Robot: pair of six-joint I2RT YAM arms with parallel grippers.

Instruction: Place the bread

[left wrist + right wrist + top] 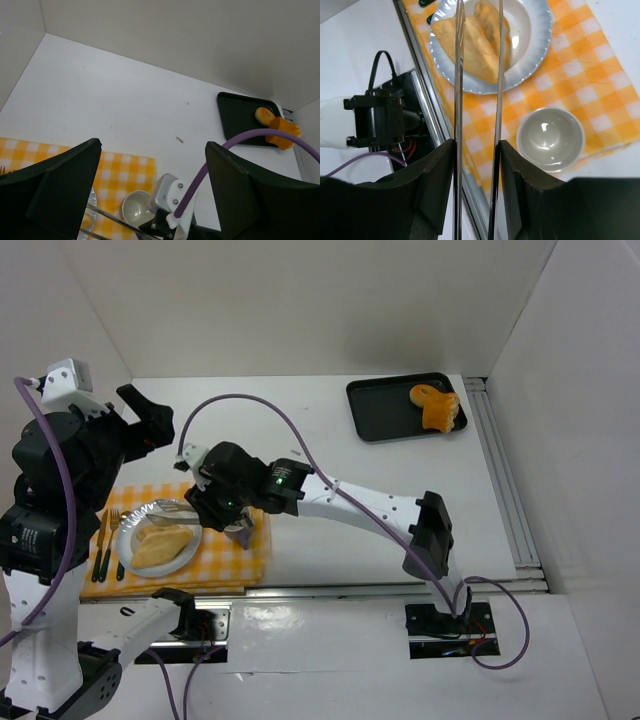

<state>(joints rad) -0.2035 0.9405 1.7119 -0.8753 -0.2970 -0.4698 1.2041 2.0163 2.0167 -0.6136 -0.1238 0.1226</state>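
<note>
A folded piece of bread (160,545) (480,40) lies on the white plate (124,540) (536,60), which sits on the yellow checked cloth (232,562). My right gripper (228,512) (476,150) hangs over the cloth, shut on a pair of metal tongs (459,75). The two tong blades stand a little apart and reach out over the bread; whether they touch it is not clear. My left gripper (150,420) (152,150) is raised at the left, open, with nothing between its fingers.
A small white cup (550,137) (137,210) stands on the cloth beside the plate. A fork and knife (103,542) lie left of the plate. At the back right, a black tray (385,412) (235,115) holds orange pastries (436,406) (276,126).
</note>
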